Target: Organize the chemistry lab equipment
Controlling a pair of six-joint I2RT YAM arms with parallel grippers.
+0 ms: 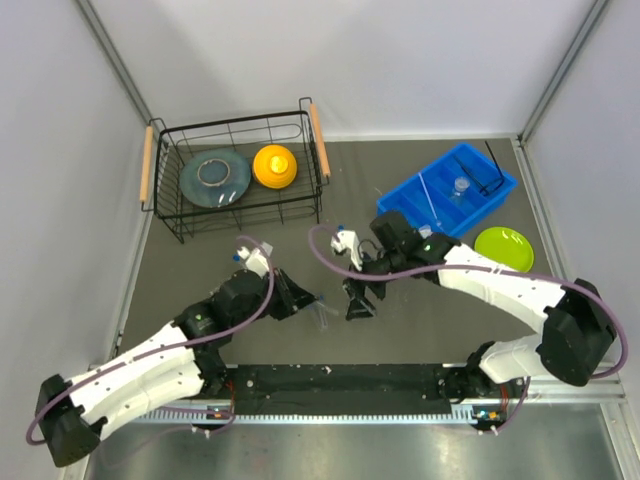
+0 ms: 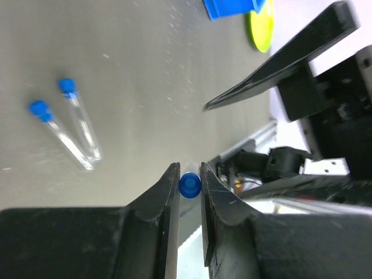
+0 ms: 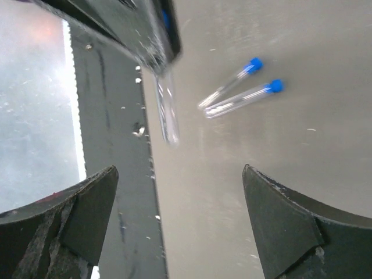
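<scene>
The left gripper (image 2: 189, 170) was closed on a blue-capped test tube (image 2: 189, 185). Its two fingers pinched the tube right at the cap, at the bottom centre of the left wrist view. In the right wrist view the same tube (image 3: 167, 113) stuck out from dark fingers at the upper left of the frame, with its clear body pointing down the picture.

The right gripper (image 3: 180, 171) stood wide open and held nothing. Its fingers showed only in the lower left and lower right corners of its own view.

Two more test tubes (image 2: 81, 122) lay flat on the grey table (image 2: 145, 70), at the left of the left wrist view. Their clear ends were close together and their blue caps a little apart. The right wrist camera showed the pair (image 3: 228, 85) in the upper right of its frame.

In the overhead view the left gripper (image 1: 305, 298) and right gripper (image 1: 360, 303) faced each other near the middle of the frame. A blue tray (image 1: 400, 192) sat at the upper right, holding a small vial (image 1: 461, 186) and a black wire stand (image 1: 488, 172). A green plate (image 1: 503, 247) lay just below and to the right of it. At the upper left, a wire basket (image 1: 165, 190) held a grey plate (image 1: 215, 178) and a yellow dome (image 1: 274, 166).
</scene>
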